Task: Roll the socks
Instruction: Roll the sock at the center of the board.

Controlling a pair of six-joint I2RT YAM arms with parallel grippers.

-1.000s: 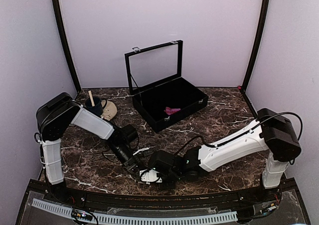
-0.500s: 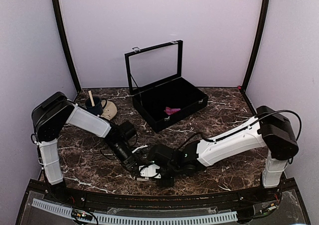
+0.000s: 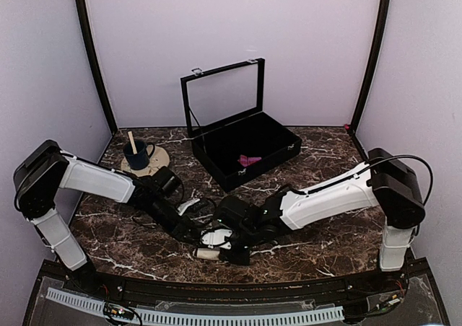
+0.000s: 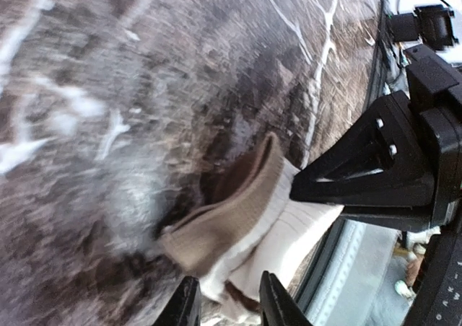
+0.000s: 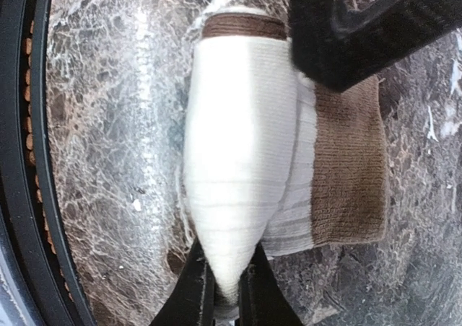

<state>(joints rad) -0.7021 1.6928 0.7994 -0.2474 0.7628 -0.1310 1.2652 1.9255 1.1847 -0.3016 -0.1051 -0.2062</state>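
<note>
Dark marble table (image 3: 325, 248) carries the cream sock (image 3: 211, 244) near its front edge, partly rolled, with a brown cuff. The right wrist view alone shows the right claw (image 5: 224, 272) pinched shut on the sock's tapered white end. The left wrist view shows the left claw (image 4: 227, 301) with its jaws parted and the sock's edge between them. From above, both claws hide most of the sock. Farther back, the pink sock (image 3: 250, 160) lies inside the open black case (image 3: 211, 169).
</note>
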